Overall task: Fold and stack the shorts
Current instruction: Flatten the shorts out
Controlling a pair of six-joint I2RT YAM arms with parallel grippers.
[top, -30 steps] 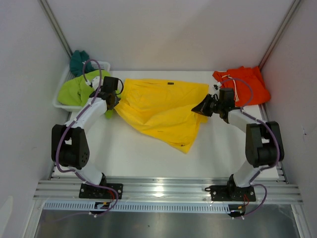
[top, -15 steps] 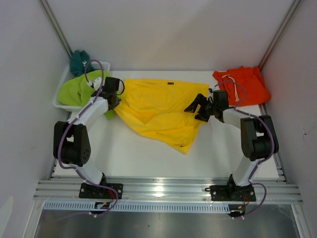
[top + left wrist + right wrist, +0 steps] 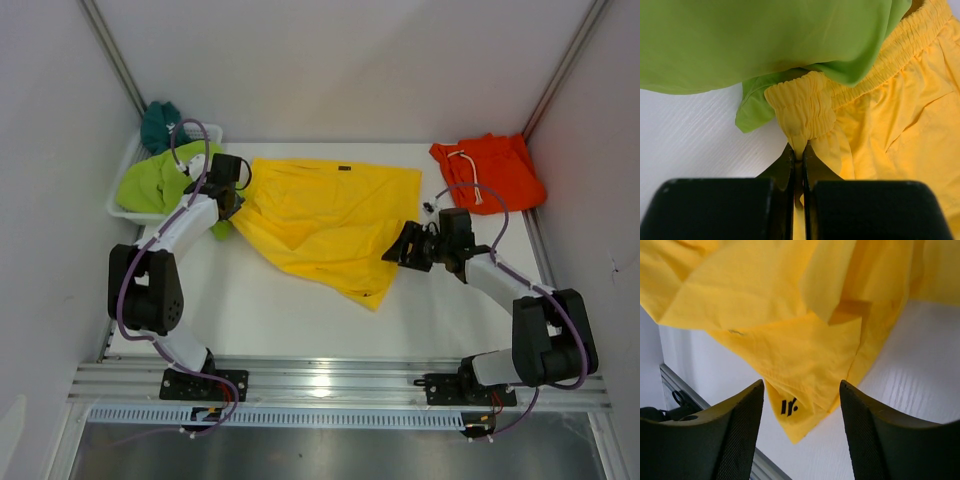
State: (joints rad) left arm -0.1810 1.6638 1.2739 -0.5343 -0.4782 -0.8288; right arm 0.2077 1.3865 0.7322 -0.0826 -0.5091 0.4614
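colours, shorts scene

plain yellow fabric shorts with a small dark label and a dark printed mark on one hem corner. plain orange fabric shorts with a white drawstring. lime-green fabric shorts, teal fabric shorts, white plastic basket. white table top, faint wood-grain lines.

The top camera looks down from above the near edge over the whole worktop. Both wrist cameras look closely at the yellow shorts, which all views share.
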